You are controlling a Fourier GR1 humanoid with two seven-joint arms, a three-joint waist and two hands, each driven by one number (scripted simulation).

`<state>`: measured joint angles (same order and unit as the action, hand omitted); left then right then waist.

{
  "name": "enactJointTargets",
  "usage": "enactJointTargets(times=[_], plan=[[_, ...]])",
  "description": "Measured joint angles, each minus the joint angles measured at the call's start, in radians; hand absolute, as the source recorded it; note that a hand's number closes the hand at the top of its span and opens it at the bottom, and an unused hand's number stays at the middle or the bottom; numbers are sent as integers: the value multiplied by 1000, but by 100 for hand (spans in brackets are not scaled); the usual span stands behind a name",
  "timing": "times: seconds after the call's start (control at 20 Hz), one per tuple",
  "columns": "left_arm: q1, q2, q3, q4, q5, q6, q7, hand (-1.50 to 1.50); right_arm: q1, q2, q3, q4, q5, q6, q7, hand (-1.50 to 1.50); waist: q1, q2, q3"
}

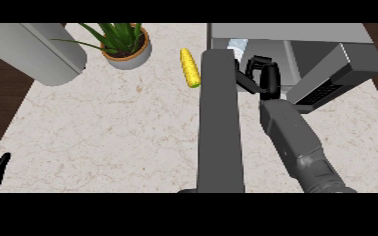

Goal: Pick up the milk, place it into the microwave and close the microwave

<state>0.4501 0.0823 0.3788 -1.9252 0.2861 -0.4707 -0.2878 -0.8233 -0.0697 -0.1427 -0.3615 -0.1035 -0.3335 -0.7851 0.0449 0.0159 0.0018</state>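
The milk [238,44], a pale carton, stands inside the open microwave [295,32] at the top right, mostly hidden by the door's upper end. The microwave's door [220,130] hangs open as a long dark grey slab running down the middle of the view. My right hand [260,76] is just in front of the opening, right of the door and a little short of the milk. Its fingers are relaxed and slightly bent with nothing between them. Only a sliver of my left hand [4,166] shows, resting at the left edge.
A yellow corn cob [190,67] lies on the counter just left of the door. A potted plant [125,47] stands at the back, with a large grey cylinder [44,52] at the back left. The marble counter [111,135] stretches to the left.
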Motion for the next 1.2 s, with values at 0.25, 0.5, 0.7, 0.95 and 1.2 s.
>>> enactJointTargets(times=[0.25, 0.5, 0.7, 0.95, 1.2], plan=[[-14, 13, 10, 8, 19, -13, 11, -150, -76, -26, -2, 94, 42, -86, -39, 150, 14, 5, 0], [-15, 13, 10, 22, 21, -26, 3, -150, -134, -40, 47, 160, 127, -233, -33, 150, 26, 9, 0], [-38, 26, 16, 44, 17, -31, 1, -150, -180, -52, 63, 203, 167, -328, -4, 150, 35, 15, 0], [-71, 41, 18, 56, 19, -32, 9, -150, -205, -68, 49, 233, 173, -418, 32, 150, 46, 23, 1], [-90, 50, 19, 82, 9, -36, 2, -150, -206, -104, 24, 244, 162, -435, 37, 150, 53, 29, 2]])
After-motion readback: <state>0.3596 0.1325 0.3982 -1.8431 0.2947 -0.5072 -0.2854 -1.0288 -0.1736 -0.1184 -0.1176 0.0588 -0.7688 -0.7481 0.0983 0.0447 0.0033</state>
